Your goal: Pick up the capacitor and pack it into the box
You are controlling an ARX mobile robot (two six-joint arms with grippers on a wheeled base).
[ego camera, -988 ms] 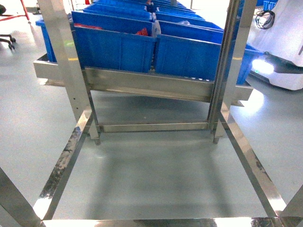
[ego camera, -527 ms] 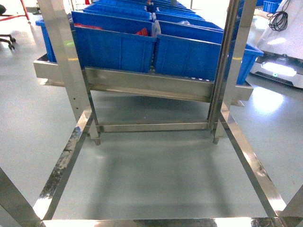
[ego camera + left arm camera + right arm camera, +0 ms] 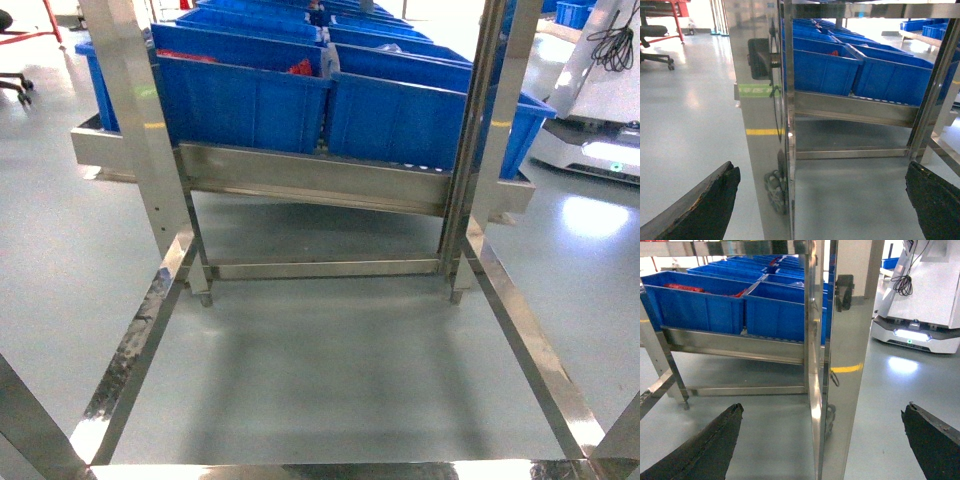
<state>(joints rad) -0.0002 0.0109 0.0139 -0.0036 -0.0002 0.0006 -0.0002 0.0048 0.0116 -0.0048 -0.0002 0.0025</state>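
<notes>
The box is out of view, and no capacitor can be made out. In the left wrist view my left gripper (image 3: pixel 822 170) is open, its dark fingers (image 3: pixel 705 205) spread wide on either side of a steel rack post (image 3: pixel 765 125). My right gripper (image 3: pixel 823 410) is open too, with its fingers (image 3: pixel 705 445) straddling another steel post (image 3: pixel 840 365) and nothing between them. Neither gripper shows in the head view.
A steel rack (image 3: pixel 320 180) carries rows of blue bins (image 3: pixel 240 100), some holding red items (image 3: pixel 302 68). Its low frame rails (image 3: pixel 135 340) run along the grey floor. A white wheeled robot (image 3: pixel 600 110) stands at the right, and an office chair (image 3: pixel 655 37) at the far left.
The white wheeled robot at the right of the head view has rolled further right and away. The rack and bins have not moved.
</notes>
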